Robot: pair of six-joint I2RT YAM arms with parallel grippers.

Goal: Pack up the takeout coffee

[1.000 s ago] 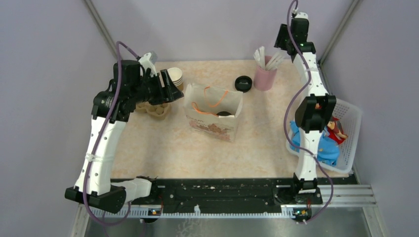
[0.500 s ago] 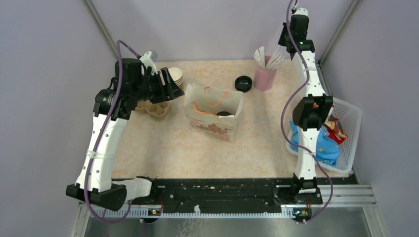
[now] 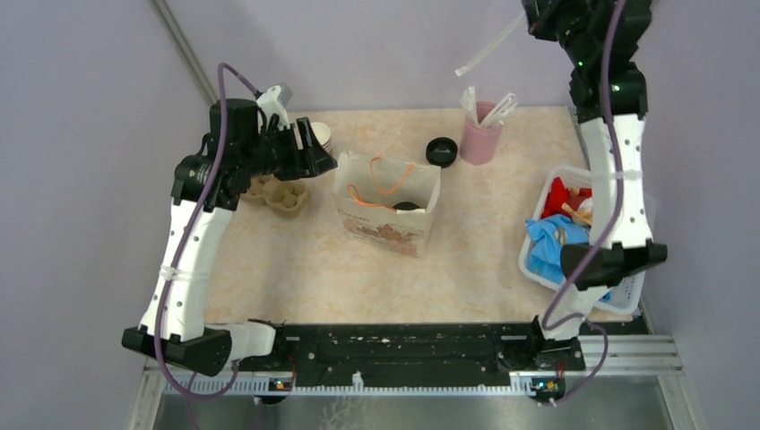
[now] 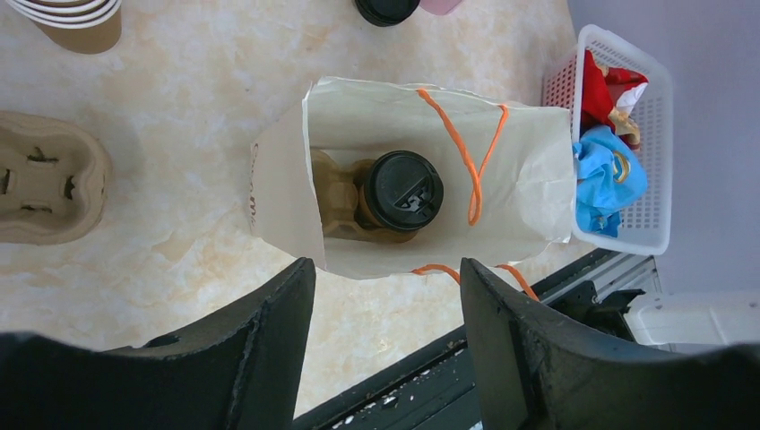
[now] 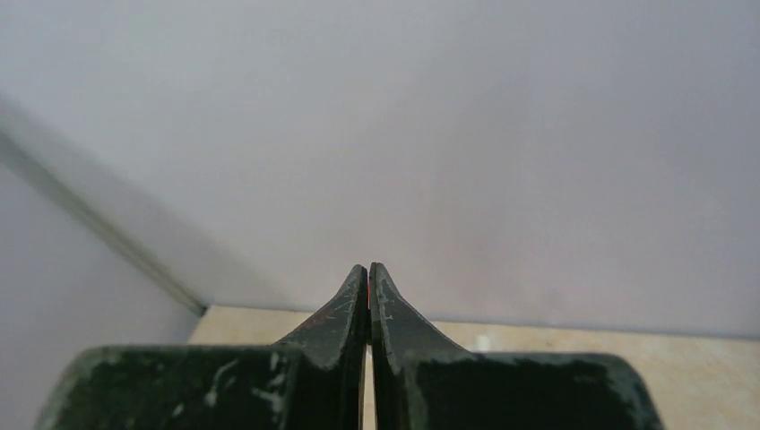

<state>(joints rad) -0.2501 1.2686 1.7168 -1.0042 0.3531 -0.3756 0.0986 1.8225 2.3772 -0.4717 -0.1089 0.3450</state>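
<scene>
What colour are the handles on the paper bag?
The handles are orange, thin like string. They show best in the left wrist view.

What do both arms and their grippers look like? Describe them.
Both the left arm and right arm have white links with black joints and bases, each with a purple cable. The left gripper and right gripper have black tapered fingers; the right's look scuffed.
</scene>
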